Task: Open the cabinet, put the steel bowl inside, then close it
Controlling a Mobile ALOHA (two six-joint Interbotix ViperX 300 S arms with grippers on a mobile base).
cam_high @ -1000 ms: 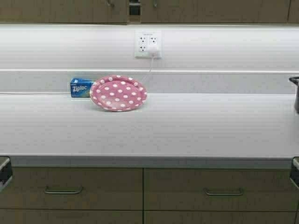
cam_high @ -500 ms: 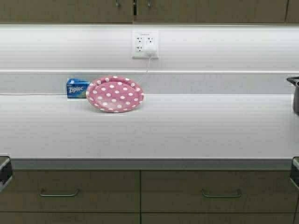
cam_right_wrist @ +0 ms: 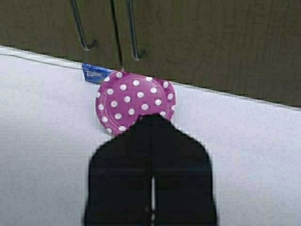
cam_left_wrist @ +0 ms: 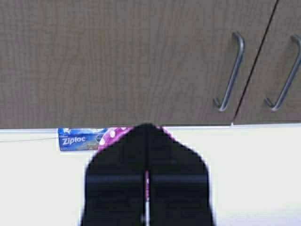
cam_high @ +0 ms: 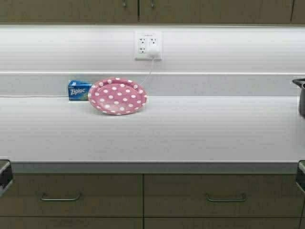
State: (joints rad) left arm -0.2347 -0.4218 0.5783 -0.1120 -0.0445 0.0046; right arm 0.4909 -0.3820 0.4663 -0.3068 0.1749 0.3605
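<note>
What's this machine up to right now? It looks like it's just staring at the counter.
Nothing is being handled at this moment. The robot faces a white counter with a pink dotted plate, a blue Ziploc box behind it, and a dark pot at the far right edge. The cabinet above has both doors closed. The left gripper and the right gripper each have their fingers shut on nothing. No steel bowl is in view on the counter.
</note>
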